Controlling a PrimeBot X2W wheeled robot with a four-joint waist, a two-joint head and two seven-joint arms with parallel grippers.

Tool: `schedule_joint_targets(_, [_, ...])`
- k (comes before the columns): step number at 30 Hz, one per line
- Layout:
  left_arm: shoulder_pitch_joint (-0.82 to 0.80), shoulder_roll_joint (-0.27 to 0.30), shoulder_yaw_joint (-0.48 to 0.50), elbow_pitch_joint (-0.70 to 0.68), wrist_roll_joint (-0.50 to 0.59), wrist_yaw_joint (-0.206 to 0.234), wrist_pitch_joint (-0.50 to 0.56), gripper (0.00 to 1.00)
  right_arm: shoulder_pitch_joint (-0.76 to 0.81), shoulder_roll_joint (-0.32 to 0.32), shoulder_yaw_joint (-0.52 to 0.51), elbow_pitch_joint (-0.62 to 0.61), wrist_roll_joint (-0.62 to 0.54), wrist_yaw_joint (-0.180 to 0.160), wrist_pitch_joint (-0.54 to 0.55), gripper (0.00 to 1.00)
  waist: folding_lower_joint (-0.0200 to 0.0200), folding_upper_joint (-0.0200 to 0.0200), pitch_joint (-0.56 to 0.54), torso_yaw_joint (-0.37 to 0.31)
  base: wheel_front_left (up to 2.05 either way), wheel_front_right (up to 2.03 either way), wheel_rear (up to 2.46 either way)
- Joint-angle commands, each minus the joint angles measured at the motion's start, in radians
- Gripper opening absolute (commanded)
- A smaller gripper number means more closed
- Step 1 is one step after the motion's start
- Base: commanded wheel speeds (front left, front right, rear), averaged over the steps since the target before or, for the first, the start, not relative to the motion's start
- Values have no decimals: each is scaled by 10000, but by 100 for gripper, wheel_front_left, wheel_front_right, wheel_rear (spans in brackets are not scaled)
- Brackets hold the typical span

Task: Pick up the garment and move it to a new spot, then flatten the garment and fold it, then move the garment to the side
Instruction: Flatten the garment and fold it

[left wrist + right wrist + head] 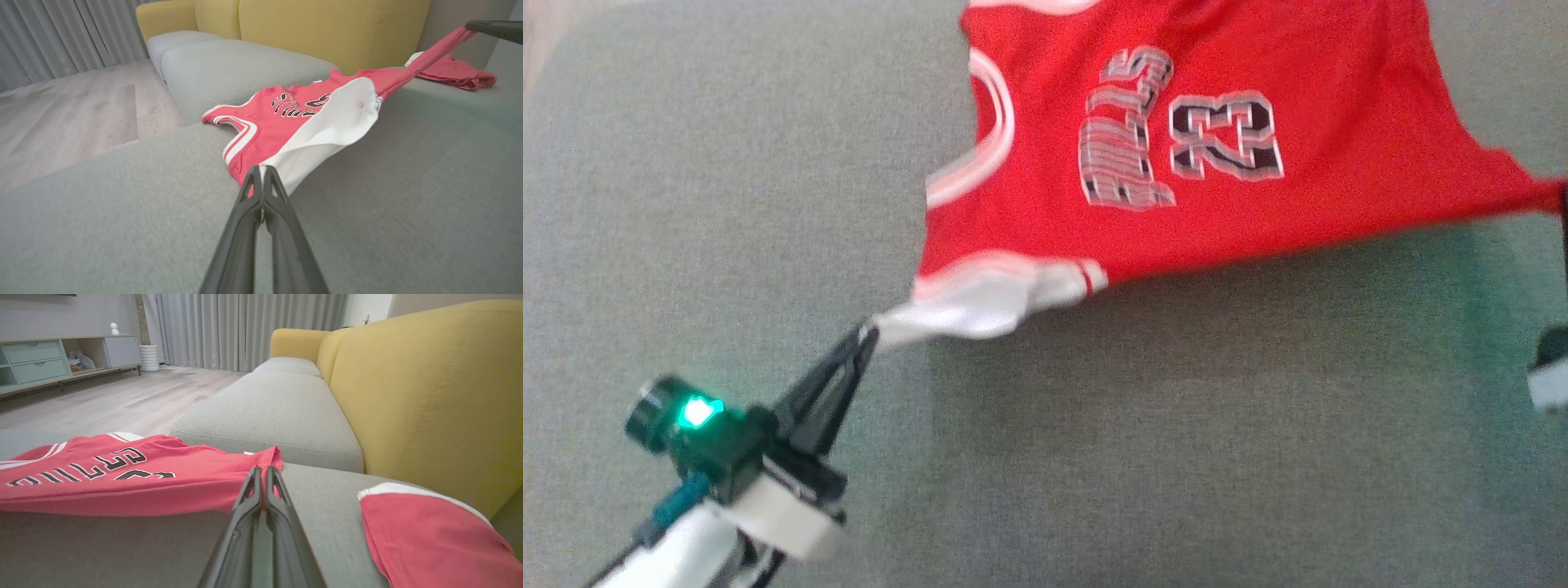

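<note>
A red sleeveless basketball jersey with white trim and black-and-white lettering [1339,73] is stretched across the broad grey fabric sofa seat [727,204]. The left fingers [841,376] are pressed together on white cloth at the jersey's shoulder end. The right fingers [243,522] are likewise shut tight, pinching a red corner at the other end. Between the two grips the near edge of the jersey runs taut and lifted, casting a shadow on the seat below. The far part, with its armhole and shoulder strap, lies on the cushion. In the left wrist view that strap reaches the seat's edge on the side of the pale wood floor [61,114]. On the near side of the taut edge the grey seat lies bare and wide, and more bare seat spreads past the left fingers. A second red garment with a white band [429,539] lies folded on the seat just beside the right fingers, close to the yellow upholstered backrest [429,396].
</note>
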Motion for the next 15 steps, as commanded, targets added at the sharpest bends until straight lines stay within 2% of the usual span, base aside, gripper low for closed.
schedule_joint_targets(1, [16, 426, 602, -287, -46, -75, -20, 0, 572, -180, -277, -571, -28, -9, -59, 0, 4, -1, -245, -46, 0, 0, 0])
schedule_joint_targets(6, [1088, 347, 589, -448, -77, -251, -20, 0, 2437, 189, -1023, -1568, -255, -9, -49, 0, 4, -1, -223, -68, 0, 0, 0])
schedule_joint_targets(10, [1535, 183, 564, -651, -140, -475, -20, 0, 3336, 194, -1390, -2188, -438, -9, 200, 0, 4, -1, 6, -149, 0, 0, 0])
schedule_joint_targets(15, [1235, 49, 579, -578, 46, -621, -20, 0, 3183, 328, -1539, -2292, -396, -9, 377, 0, 4, -1, 225, -159, 0, 0, 0])
